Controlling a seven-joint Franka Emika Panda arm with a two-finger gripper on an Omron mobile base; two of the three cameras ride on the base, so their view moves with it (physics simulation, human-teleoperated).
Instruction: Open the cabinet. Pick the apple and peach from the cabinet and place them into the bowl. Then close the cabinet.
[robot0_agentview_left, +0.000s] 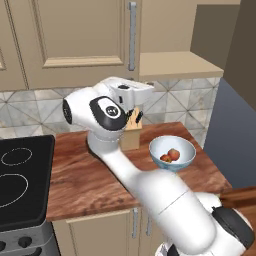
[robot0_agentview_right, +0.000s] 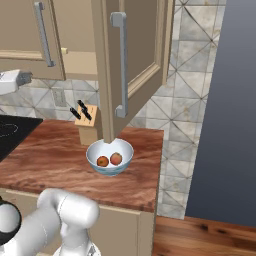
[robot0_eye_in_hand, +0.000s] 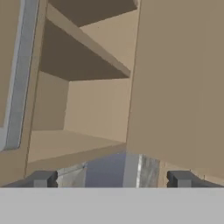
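A wooden bench (robot0_agentview_left: 90, 175) runs from a black stovetop (robot0_agentview_left: 22, 180) at its left end to a dark grey panel (robot0_agentview_right: 225, 110) at its right; a tiled backsplash (robot0_agentview_right: 187, 60) rises behind it; a knife block (robot0_agentview_right: 86, 122) with dark handles stands at the back of the bench, just behind and to the left of the bowl (robot0_agentview_right: 109, 156); in the left base view the robot's white arm crosses in front of the block and hides part of it.

The cabinet (robot0_agentview_right: 132, 55) hangs above the bench with its right door (robot0_agentview_right: 125, 65) swung open toward the room, the long grey bar handle (robot0_agentview_right: 120, 65) on its edge; the door's lower corner stands above the bowl in the right base view and covers part of the rim; the left door (robot0_agentview_left: 75, 35) is closed, its handle (robot0_agentview_left: 132, 35) upright; the bare cabinet shelf (robot0_agentview_left: 175, 62) shows beside it.

The bowl, white with a pale blue outside, sits on the bench near the right end; two round reddish fruits (robot0_agentview_right: 109, 160) lie inside it side by side, touching or nearly so; which is the apple and which the peach I cannot tell.

In the hand view the fingers (robot0_eye_in_hand: 43, 179) stand spread wide with nothing between them, facing the open compartment; the open door (robot0_eye_in_hand: 179, 83) is at the right, close by.
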